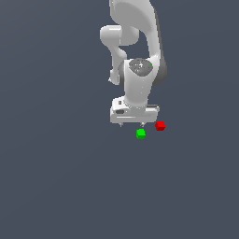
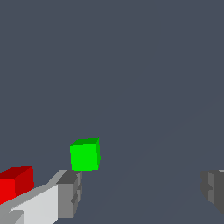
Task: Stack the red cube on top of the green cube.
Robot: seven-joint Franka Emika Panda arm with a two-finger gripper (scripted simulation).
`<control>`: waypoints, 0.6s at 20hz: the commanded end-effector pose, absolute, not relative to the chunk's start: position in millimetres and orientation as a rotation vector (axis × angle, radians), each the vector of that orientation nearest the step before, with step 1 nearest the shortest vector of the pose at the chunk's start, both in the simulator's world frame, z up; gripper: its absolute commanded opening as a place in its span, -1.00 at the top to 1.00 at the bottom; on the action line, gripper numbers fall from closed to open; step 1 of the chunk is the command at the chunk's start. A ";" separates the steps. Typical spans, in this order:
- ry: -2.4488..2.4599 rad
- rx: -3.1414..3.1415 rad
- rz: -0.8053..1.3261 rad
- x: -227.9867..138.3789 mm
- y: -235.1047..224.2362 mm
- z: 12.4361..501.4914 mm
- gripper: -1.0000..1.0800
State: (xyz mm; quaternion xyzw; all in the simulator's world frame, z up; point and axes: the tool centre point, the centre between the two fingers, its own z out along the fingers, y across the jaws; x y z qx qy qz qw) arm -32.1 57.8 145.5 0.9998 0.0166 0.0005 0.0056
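**Over bare grey floor, empty claw, both cubes waiting**

Closest to the wrist camera you get the gripper (image 2: 140,192) itself: two grey pads (image 2: 70,192) set wide apart with nothing but floor between them. So it's spread and holding zilch.

Just past one pad sits the red cube (image 2: 15,183), partly hidden behind the white finger body, outside the gap rather than inside it. A bit further out is the green cube (image 2: 85,154), also off toward that same finger, not centred between the jaws either.

From the exterior view, the gripper (image 1: 132,125) hangs under the white arm (image 1: 137,84), and both cubes lie just beside it on the exterior view's right. Red cube (image 1: 160,125) is the one further right, green cube (image 1: 140,133) a touch nearer the camera; they're near each other but not touching. The grey surface (image 1: 56,186) runs off every side of the frame, so I can't place anything by edges or corners of a counter, none show.

My read: this is the reach-for-red step, nothing grabbed yet. Next move needs a sideways shift so the jaws straddle red, then a descent and squeeze. Green sits close enough that a sloppy approach might nudge it.
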 end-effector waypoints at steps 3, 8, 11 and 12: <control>0.084 3.133 0.000 -56.1 109.6 124.3 -0.92; 0.116 3.136 0.000 -82.8 167.3 100.5 -0.92; 0.132 3.138 0.000 -95.9 195.7 88.8 -0.92; 0.137 3.138 0.000 -99.4 203.7 85.5 -0.92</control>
